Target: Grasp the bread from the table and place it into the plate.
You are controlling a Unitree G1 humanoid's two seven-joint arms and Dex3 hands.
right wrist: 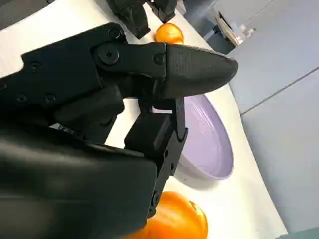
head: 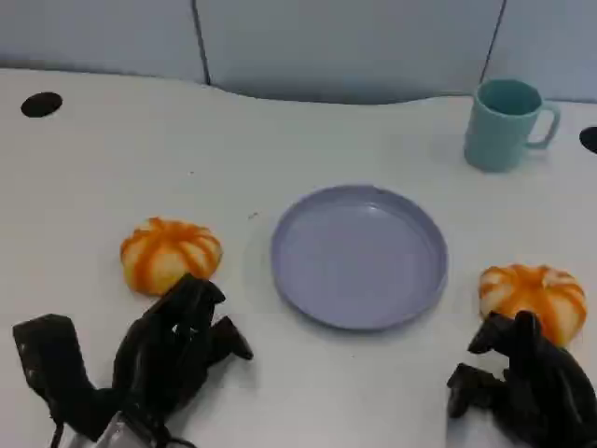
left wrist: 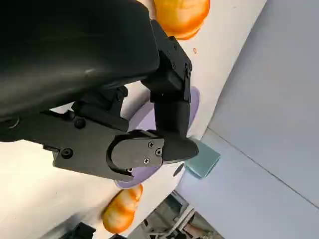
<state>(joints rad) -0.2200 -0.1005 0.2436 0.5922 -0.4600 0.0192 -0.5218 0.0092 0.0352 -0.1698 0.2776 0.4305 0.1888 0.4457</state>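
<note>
Head view: a round lilac plastic plate [head: 359,257] is sitting at the centre of the white worktop [head: 280,149], nothing lying in it. A round orange-and-cream striped bread bun [head: 170,253] is lying at nine o'clock of the plate, apart from its rim. A second striped orange bread bun [head: 533,297] is lying at four o'clock of the plate, just beside it. A teal ceramic mug [head: 505,123] is standing upright at one o'clock, well apart, handle pointing right. The left hand [head: 173,350] is hovering at six o'clock of the left bun, fingers apart and gripping nothing, fingertips near the bun. The right hand [head: 527,383] is resting at six o'clock of the right bun, fingers slightly apart and holding nothing, fingertips just at the bun's near edge; contact cannot be told.

Left wrist view: the left hand [left wrist: 149,119] is reaching out with nothing in it; the plate [left wrist: 192,107], the mug [left wrist: 203,160] and both buns [left wrist: 182,17] [left wrist: 122,209] are showing beyond it.

Right wrist view: the right hand [right wrist: 164,94] is standing unclosed over the near bun [right wrist: 174,219], the plate [right wrist: 209,139] lying beyond, the far bun [right wrist: 168,34] and the left hand [right wrist: 132,15] further off.
</note>
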